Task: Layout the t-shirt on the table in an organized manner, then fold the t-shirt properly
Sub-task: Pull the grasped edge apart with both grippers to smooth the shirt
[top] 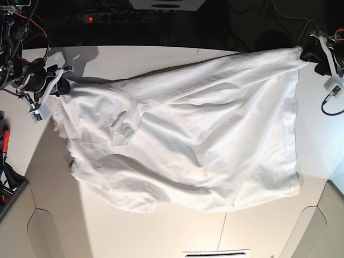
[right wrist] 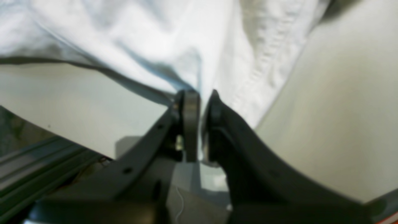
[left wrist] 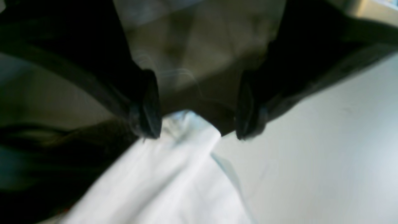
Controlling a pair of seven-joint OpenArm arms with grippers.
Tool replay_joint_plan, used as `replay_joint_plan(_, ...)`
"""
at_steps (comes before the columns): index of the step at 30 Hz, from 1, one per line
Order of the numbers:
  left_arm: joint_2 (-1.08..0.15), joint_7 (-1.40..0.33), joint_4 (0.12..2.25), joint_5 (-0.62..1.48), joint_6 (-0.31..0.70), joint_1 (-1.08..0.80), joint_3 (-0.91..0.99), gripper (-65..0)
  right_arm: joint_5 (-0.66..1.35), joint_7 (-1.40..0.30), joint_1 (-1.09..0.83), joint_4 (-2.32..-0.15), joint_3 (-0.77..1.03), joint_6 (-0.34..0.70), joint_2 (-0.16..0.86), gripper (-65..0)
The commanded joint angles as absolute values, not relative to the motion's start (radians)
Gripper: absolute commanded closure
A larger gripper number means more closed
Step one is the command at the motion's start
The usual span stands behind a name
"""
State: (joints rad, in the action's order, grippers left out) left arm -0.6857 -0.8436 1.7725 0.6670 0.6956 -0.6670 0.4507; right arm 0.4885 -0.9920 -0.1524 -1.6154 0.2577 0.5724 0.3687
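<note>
- Spanning most of the table, the t-shirt lies spread but wrinkled, stretched between the two grippers along the far edge.
- Left gripper: jaws wide apart. In the left wrist view a pointed bit of white cloth sits in the gap between the two fingers; it is close to one pad, but the blur hides whether they touch. Nothing is clamped.
- In the base view that gripper sits at the table's far right corner, right beside the shirt's corner there.
- Right gripper: jaws together on a fold of the shirt. The right wrist view shows cloth running down into the narrow slot between the pads.
- In the base view the right gripper is at the far left corner, holding the bunched end of the shirt.
- Shirt's far edge runs roughly taut from one corner to the other; the near edge sags in loose folds toward the table's middle.
- A crumpled patch with a looped strip of fabric sits near the left end of the shirt.
- Right-hand hem lies fairly straight, parallel to the table's right edge.
- Near edge of the table shows rounded cut-outs, both clear of the cloth.
- Cables and dark clutter sit beyond the far edge.
</note>
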Motion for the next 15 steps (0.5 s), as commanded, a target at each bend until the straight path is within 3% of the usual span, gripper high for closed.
replay_joint_plan(1,-0.695,-0.807,1.802,0.632,0.698,-0.68,0.453,-40.9,0.497,-0.979,-0.144,-1.631,0.265,0.572,0.384,0.0)
replay_joint_plan(12,-0.693,-0.631,1.816,0.263,0.698,-0.695,0.187,-40.9,0.498,-0.976,-0.144,-1.631,0.265,0.572,0.384,0.0)
replay_joint_plan(15,-0.693,-0.594,1.816,0.101,0.594,-0.695,0.135,-40.9,0.498,-0.976,-0.144,-1.631,0.265,0.572,0.384,0.0)
